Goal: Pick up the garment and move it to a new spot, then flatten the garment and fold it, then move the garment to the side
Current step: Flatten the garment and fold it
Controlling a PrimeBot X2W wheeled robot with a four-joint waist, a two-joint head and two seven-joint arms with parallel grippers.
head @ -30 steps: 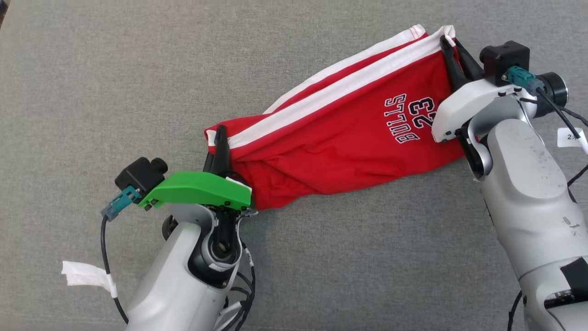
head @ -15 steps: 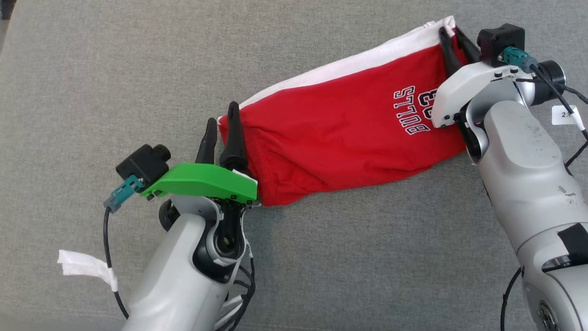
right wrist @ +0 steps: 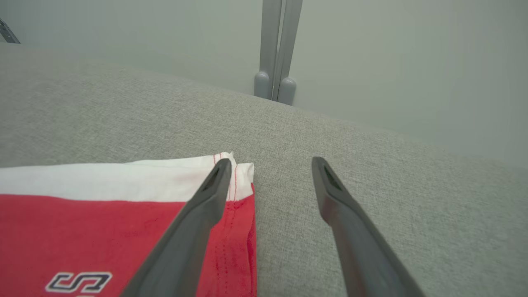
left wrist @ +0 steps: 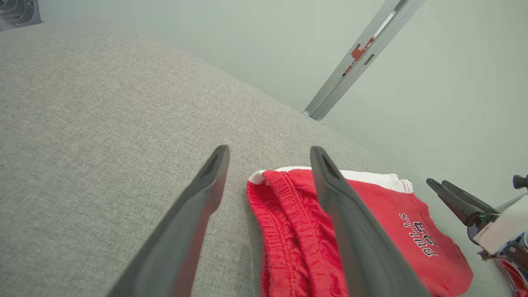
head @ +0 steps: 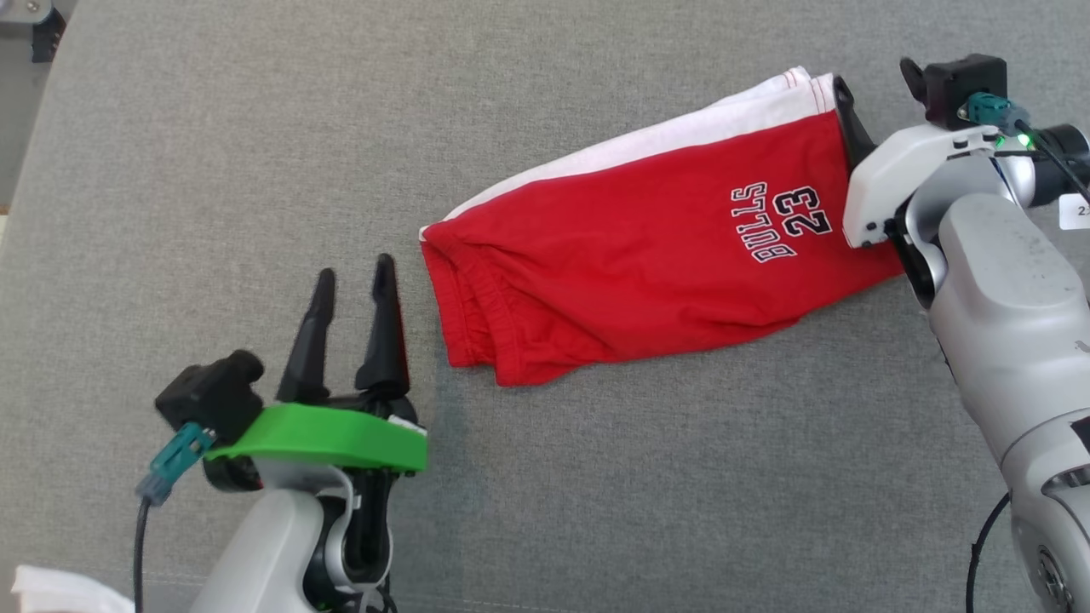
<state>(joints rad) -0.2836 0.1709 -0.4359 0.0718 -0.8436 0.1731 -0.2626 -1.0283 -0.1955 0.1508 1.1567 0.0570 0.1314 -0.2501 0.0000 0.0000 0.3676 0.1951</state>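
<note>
The garment [head: 647,255], red shorts with a white side band, is lying folded on the grey bench [head: 255,128]. The left gripper [head: 356,266] is hovering just beside the garment's waistband end, apart from it. Its fingers are standing wide and holding nothing.

The right gripper [right wrist: 271,161] is sitting at the garment's opposite, hem end. In the head view its white housing [head: 903,170] is hiding most of it and covering the garment's edge there, so contact is hard to judge.

The right wrist view is showing what the head view is not. Both fingers are spread wide with bare bench between them, and one is crossing in front of the garment's white corner, gripping nothing. That view is cutting off the lettering [head: 779,221] at its bottom edge, while the head view is showing it whole.

The left wrist view is showing the waistband's [left wrist: 284,206] gathered layers, with one finger blocking part of the garment.
</note>
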